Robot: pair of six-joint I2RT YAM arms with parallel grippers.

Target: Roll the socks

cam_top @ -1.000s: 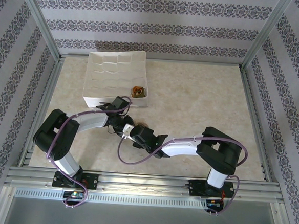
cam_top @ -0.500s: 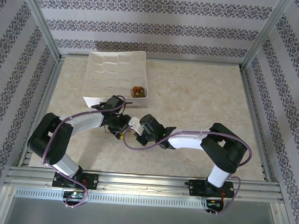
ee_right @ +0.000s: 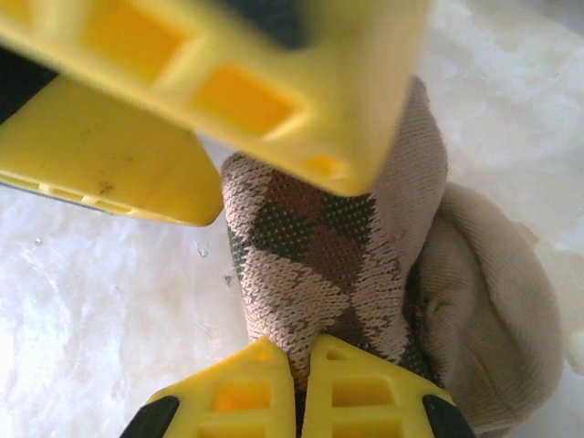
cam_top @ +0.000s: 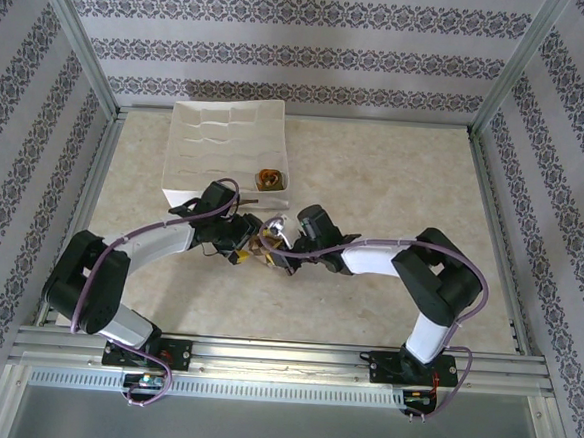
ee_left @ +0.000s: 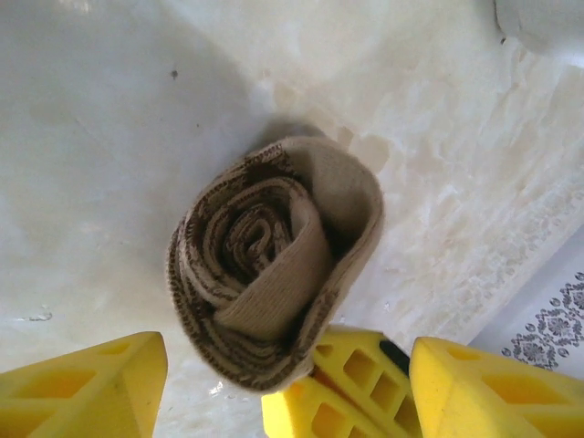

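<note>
So, argyle sock [ee_left: 274, 292] sits rolled on end on the table [cam_top: 395, 186], just near-side of the white tray [cam_top: 179, 183], btwn the two arms. Right pincer [ee_right: 301, 388] is together, nipping what looks like the roll's outer flap. Left pincer [ee_left: 287, 388] is apart, fingers either side of the roll; can't tell if they touch it. Fabric's soft, light, springy, so the coil prob. loosens if only one edge is held. Best hold is across the whole bundle, squeezing all layers. Tray has divided cells; an orange-brown roll [cam_top: 269, 180], likely the other sock, lies in its near-right corner cell.
</note>
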